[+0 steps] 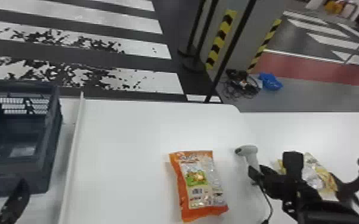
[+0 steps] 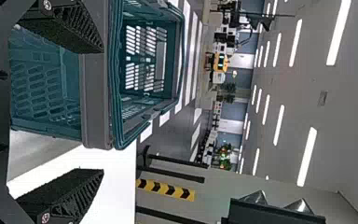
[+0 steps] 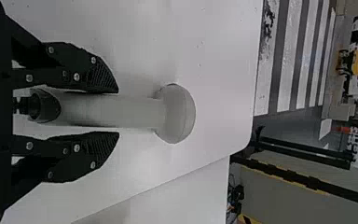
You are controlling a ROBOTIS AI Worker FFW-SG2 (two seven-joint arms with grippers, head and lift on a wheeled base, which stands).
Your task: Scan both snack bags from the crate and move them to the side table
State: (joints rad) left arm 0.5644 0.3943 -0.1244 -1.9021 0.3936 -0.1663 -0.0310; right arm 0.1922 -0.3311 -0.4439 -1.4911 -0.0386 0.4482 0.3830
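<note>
I have the right claw (image 1: 254, 170) down at the scanner (image 1: 248, 151), and in the right wrist view the claw (image 3: 118, 112) has its fingers on either side of the pale handle. They stand partly open, a little wider than the handle, with a narrow gap to one of them; I can't say whether the other touches it, but I have no firm grip there. A cable (image 1: 269, 205) trails down from the scanner area.

My left claw (image 1: 18, 196) is at the near side of the crate (image 1: 52, 143). In the left wrist view this claw (image 2: 103, 111) is wide open and holding nothing, one finger close by the crate.

The orange bag (image 1: 198, 181) lies flat on the white tabletop (image 1: 122, 149), between the crate and the scanner, its barcode facing up. The yellow bag (image 1: 326, 178) is farther right, past the scanner, partly hidden from me by the right arm (image 1: 301, 190). I can't make out a seam beside it, so I can't swear it is on the side table.

The crate sits at my left, separated from the orange bag by a raised white strip (image 1: 76, 134).
</note>
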